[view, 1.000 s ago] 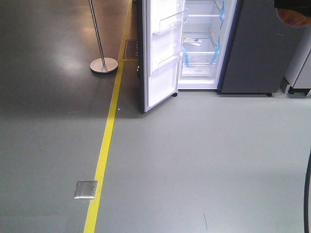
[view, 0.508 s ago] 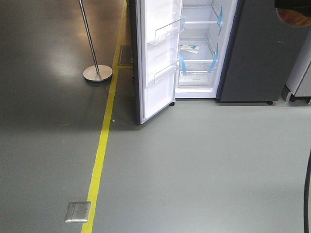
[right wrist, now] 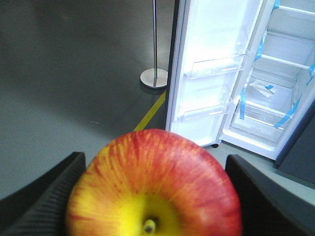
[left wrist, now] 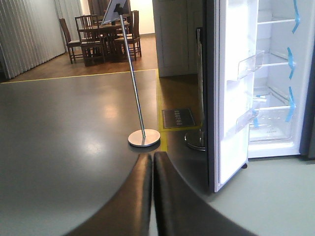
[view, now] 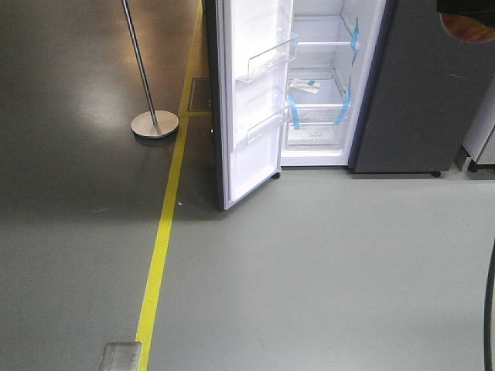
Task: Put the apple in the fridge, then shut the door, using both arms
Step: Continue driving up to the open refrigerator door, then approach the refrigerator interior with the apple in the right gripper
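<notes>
**Squarely clamped: apple in the right fingers, fridge standing open**

In the right wrist view the apple (right wrist: 152, 184) filled the lower middle of the picture, stem end towards the camera, red-streaked above and yellow around the stem. The right gripper (right wrist: 152, 201) held it, with one dark ribbed finger on each side. The fingers (right wrist: 44, 196) were spread as wide as the fruit and pressed against its flanks. The apple was well apart from the fridge (view: 317, 31), up in the air and not yet inside.

The left gripper (left wrist: 152, 191) carried nothing; its two dark fingers lay together, with only a thin seam between them.

Ahead, the door (view: 251, 100) was swung open to the left, showing its white lining and clear bins (view: 271, 58). Strips of blue tape (view: 353, 35) crossed the white shelves, and a small pale packet (view: 304, 83) lay on one of them. The fridge's dark grey right door was shut. A stretch of grey floor (view: 325, 263) lay between the robot and the opening. Left of the door ran a yellow line (view: 158, 247); beyond it stood a metal pole on a round base (view: 155, 124). A metal floor plate (view: 120, 357) sat by the line at the bottom edge.
</notes>
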{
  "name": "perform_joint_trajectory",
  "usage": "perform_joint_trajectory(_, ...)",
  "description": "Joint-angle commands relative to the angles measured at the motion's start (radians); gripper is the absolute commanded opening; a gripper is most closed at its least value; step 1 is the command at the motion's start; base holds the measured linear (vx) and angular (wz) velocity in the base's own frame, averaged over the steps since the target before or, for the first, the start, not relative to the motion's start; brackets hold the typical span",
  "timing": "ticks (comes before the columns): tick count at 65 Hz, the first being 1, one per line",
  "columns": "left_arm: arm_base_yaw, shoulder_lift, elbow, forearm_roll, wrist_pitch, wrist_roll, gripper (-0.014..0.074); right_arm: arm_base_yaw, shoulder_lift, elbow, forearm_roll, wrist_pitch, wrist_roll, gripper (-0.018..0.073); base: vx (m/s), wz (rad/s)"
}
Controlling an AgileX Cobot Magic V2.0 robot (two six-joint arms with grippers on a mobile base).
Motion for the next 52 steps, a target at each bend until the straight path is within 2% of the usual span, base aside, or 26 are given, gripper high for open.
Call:
perform_joint_trajectory(1, -0.007, -0.016, -0.020, -0.002, -0.066, -0.006, -0.0007, -0.005, -0.033, -0.031, 0.048, -0.061, -0.002, 0.0119, 0.15, 0.01)
perform_joint_trajectory(52, -0.007, -0.016, -0.020, -0.002, -0.066, -0.006, -0.0007, -0.005, -0.033, -0.031, 0.048, -0.061, -0.002, 0.0119, 0.13, 0.03)
